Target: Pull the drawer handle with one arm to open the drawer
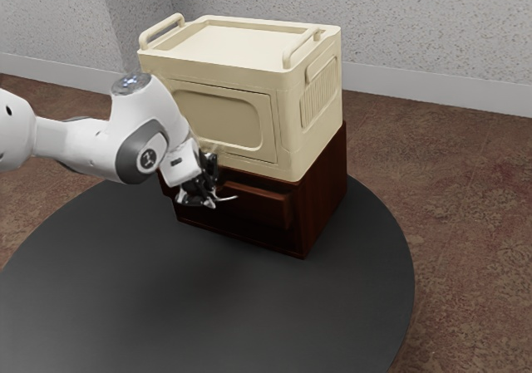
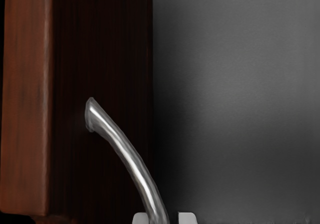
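Reaching gripper (image 1: pixel 214 193): fingers (image 2: pixel 188 218) held apart, handle (image 2: pixel 131 161) between them.
Drawer (image 1: pixel 259 207): seen toward the gripper's 4 o'clock, exterior view.
Cream box (image 1: pixel 216 124): supported by brown cabinet (image 1: pixel 322 194), at the drawer's 12 o'clock.

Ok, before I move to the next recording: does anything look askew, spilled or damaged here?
Nothing stands out. The cream box sits upright on the wooden cabinet, the metal handle looks unbroken where it shows, and I see no spill on the dark table.
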